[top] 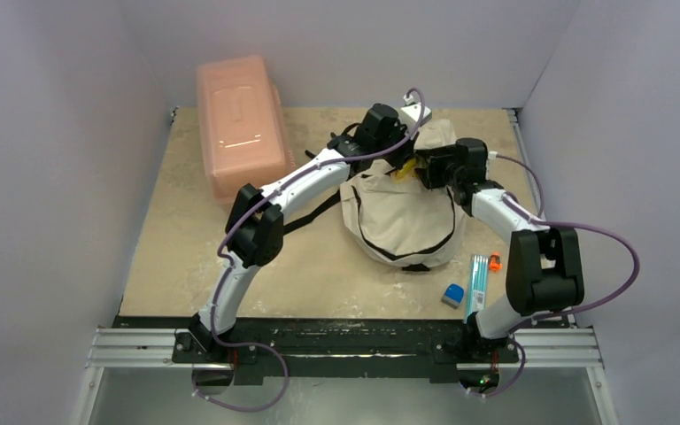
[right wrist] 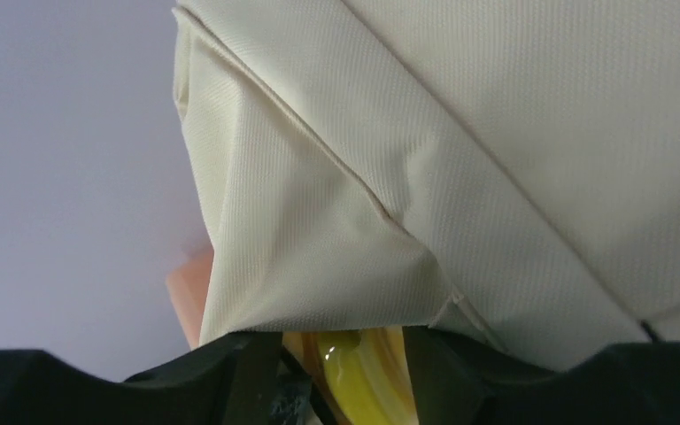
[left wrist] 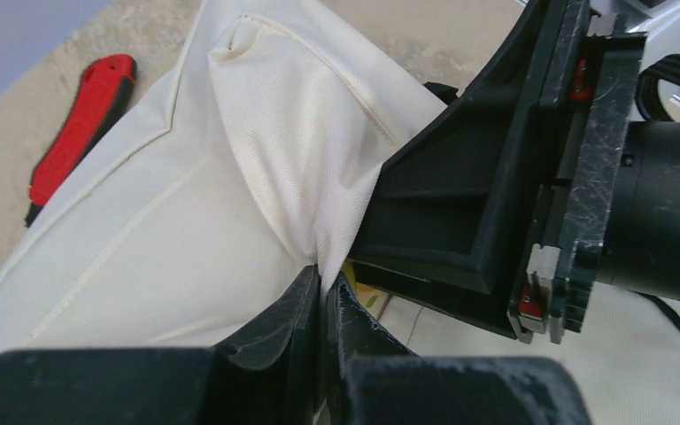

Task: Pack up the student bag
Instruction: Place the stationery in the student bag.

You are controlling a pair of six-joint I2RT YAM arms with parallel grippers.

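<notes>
Field note: I see the student bag (top: 405, 221) mid-table, a box (top: 239, 124) behind-left of it, an eraser (top: 452, 295) and a long pack (top: 477, 276) front-right.

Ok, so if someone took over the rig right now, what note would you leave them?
Grippers: left gripper shut, pinching a fold of the student bag. The right gripper is open at the bag's mouth, with a yellow item between its fingers.
Done: unclear, the bag's inside is hidden.
To do: still on the table are a red knife beside the bag, and a teal pack, blue block and orange piece near the right arm.
</notes>
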